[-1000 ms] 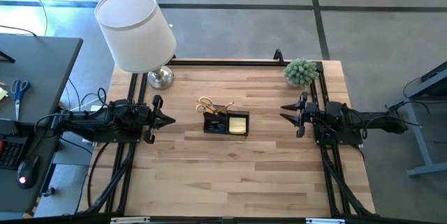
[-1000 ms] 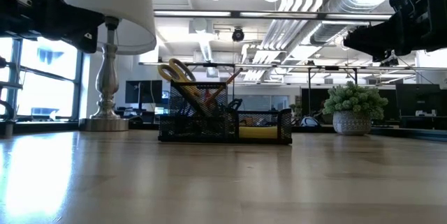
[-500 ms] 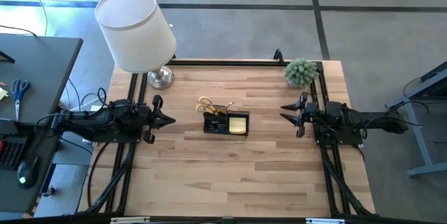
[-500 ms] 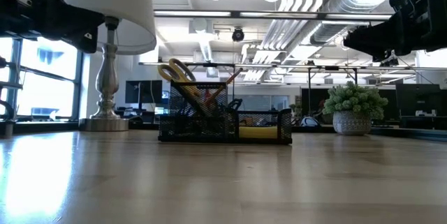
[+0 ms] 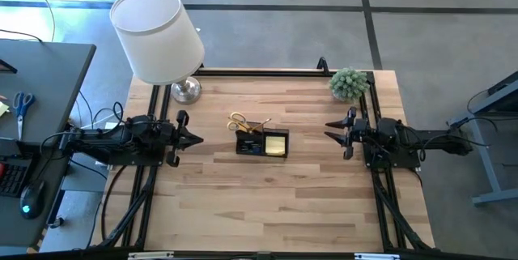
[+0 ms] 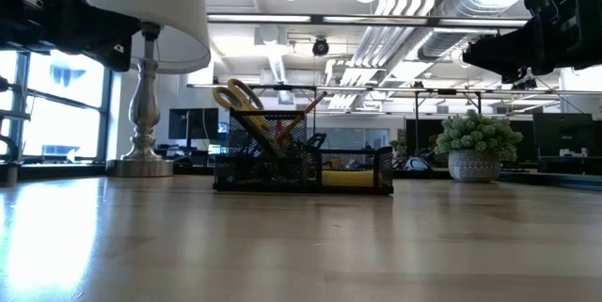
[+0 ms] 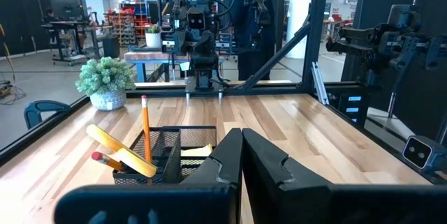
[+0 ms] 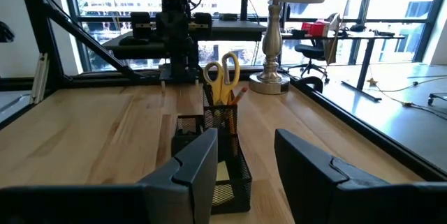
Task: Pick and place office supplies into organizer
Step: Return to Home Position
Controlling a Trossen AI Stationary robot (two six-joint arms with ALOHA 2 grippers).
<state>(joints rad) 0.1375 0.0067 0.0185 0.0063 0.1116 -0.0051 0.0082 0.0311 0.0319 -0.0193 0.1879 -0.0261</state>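
The black mesh organizer (image 5: 261, 144) stands on the middle of the table. Yellow-handled scissors (image 5: 238, 121) and pencils (image 7: 146, 135) stick up out of its taller left compartment, leaning on the rim. A yellow sticky-note pad (image 5: 276, 143) lies in its right compartment. My left gripper (image 5: 197, 139) is shut, level, at the table's left side, pointing at the organizer from a distance. My right gripper (image 5: 330, 130) is open, level, at the table's right side, also well clear of the organizer (image 8: 218, 155).
A white-shaded lamp (image 5: 159, 37) with a metal base stands at the far left corner. A small potted plant (image 5: 349, 83) sits at the far right corner. Bare wooden table (image 5: 275, 203) lies in front of the organizer. A desk with blue-handled scissors (image 5: 23, 104) is off to the left.
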